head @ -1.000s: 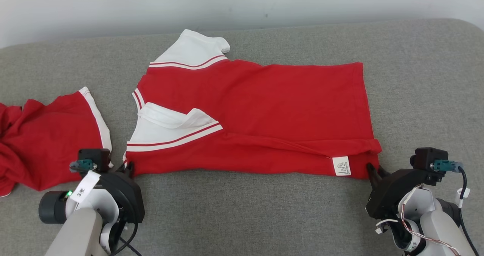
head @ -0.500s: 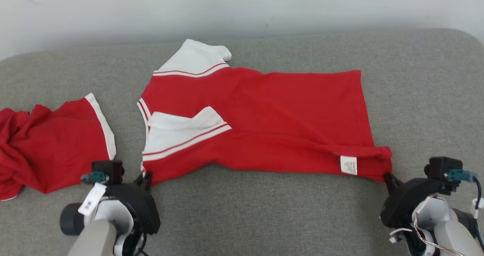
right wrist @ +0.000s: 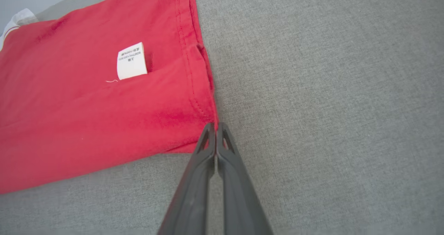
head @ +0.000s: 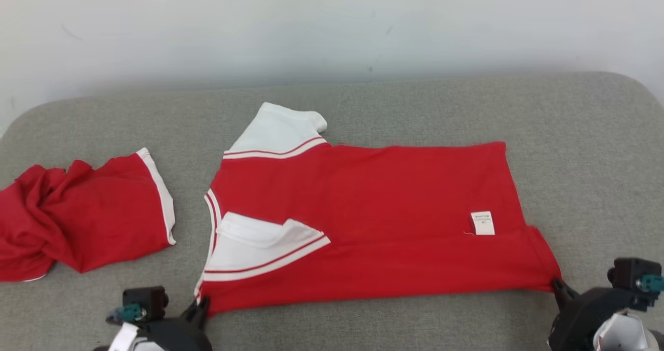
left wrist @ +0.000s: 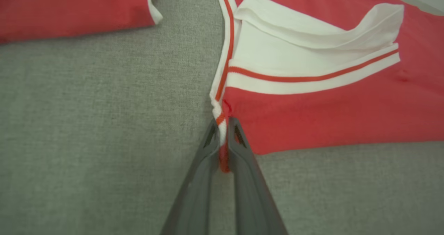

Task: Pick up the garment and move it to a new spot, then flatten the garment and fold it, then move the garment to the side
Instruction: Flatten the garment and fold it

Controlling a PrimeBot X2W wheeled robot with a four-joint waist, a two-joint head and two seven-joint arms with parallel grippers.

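Observation:
The garment (head: 373, 211) is a red shirt with white, red-striped sleeves, spread across the grey cushion with its collar end at the left and its hem at the right. My left gripper (head: 202, 303) is shut on the garment's near left corner; in the left wrist view the fingers (left wrist: 239, 148) pinch a bunched strip of striped trim of the garment (left wrist: 329, 117). My right gripper (head: 556, 284) is shut on the near hem corner, and the garment (right wrist: 86, 117) meets the closed fingertips (right wrist: 223, 137) there. A white label (head: 482, 223) lies near the hem.
A second red garment (head: 78, 221) with white trim lies crumpled at the left, a short gap from the shirt's collar. The grey cushion (head: 363, 325) has bare room in front and to the right. A pale wall (head: 311, 24) rises behind its far edge.
The right gripper has closed on the hem corner. Both grippers drew the near edge toward me, pulling out the fold so the label lies farther in. The camera also shifted.

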